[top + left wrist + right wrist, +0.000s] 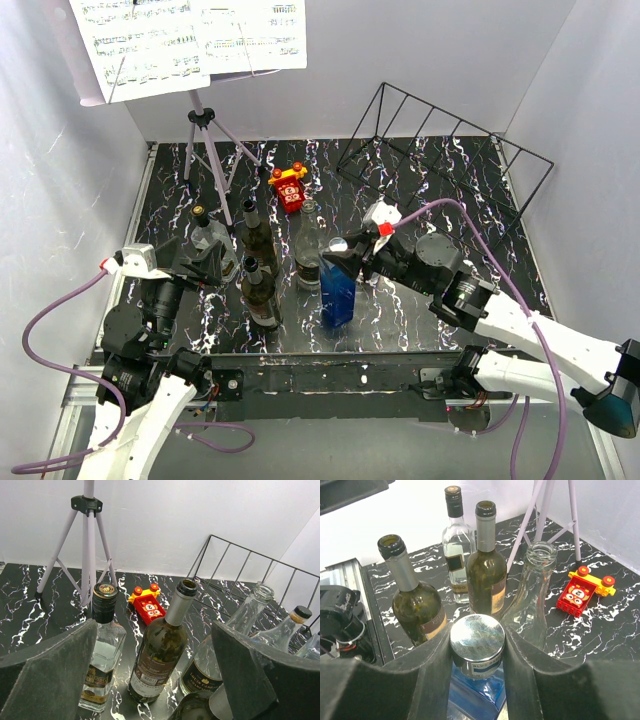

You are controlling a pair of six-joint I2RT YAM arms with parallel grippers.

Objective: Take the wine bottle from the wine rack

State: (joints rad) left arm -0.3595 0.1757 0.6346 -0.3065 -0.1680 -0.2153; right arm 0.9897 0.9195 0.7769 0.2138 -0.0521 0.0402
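My right fingers [432,675] are pinching the silver cap and neck of the blue bottle [338,290], one pad on each side. The bottle hangs straight below them, its long axis upright, its base on or just above the counter [520,220]; I cannot tell which. The wine rack [440,150] lies behind and to the right, well apart, with no bottle in it that I can see, so I judge the bottle is already off it. My left fingers [50,670] are spread wide around nothing, on the far side of the standing bottles. The nearest of those, a clear empty bottle [532,595], stands just beside mine, so there is little room on that side, and another clear bottle, with a cork stopper, stands close by towards the rack.
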